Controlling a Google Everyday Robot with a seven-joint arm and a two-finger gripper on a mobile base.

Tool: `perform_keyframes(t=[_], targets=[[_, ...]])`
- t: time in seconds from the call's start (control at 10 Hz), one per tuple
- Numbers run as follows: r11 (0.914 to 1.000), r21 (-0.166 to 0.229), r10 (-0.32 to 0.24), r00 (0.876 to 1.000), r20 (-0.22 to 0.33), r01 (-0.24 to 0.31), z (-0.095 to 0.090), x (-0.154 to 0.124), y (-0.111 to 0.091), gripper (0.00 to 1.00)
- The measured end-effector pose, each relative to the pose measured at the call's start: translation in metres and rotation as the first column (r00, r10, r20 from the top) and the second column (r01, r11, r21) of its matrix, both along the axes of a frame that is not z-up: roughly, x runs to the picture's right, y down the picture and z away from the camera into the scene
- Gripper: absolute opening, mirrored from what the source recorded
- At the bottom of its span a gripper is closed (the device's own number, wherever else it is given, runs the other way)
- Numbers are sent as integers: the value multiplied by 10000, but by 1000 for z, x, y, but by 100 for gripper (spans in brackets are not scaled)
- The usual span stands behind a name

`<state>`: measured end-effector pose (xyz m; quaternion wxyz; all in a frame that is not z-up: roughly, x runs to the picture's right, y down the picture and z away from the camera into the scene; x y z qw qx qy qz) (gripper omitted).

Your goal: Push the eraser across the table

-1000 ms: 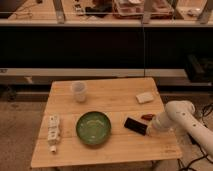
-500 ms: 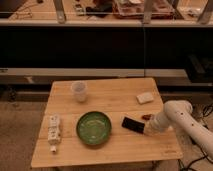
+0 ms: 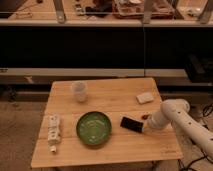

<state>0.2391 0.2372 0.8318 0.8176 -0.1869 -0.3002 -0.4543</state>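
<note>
The eraser (image 3: 131,124), a flat black block, lies on the light wooden table (image 3: 110,149) just right of the green bowl (image 3: 94,128). My gripper (image 3: 145,126) is at the end of the white arm that reaches in from the right. It sits low over the table at the eraser's right end, touching or nearly touching it. A small red oblong object (image 3: 146,116) peeks out just above the gripper.
A small white block (image 3: 145,97) lies at the table's back right. A translucent cup (image 3: 79,91) stands at the back left. A white power strip lies near the left edge. Dark shelving runs behind the table.
The arm has moved left across the table, and the eraser has slid a little left toward the green bowl.
</note>
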Motion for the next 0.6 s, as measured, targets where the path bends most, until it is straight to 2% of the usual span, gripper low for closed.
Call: perform_keyframes(t=[0.6], targets=[[9998,73,-200,9997,171,199,0,-14,-6,0]])
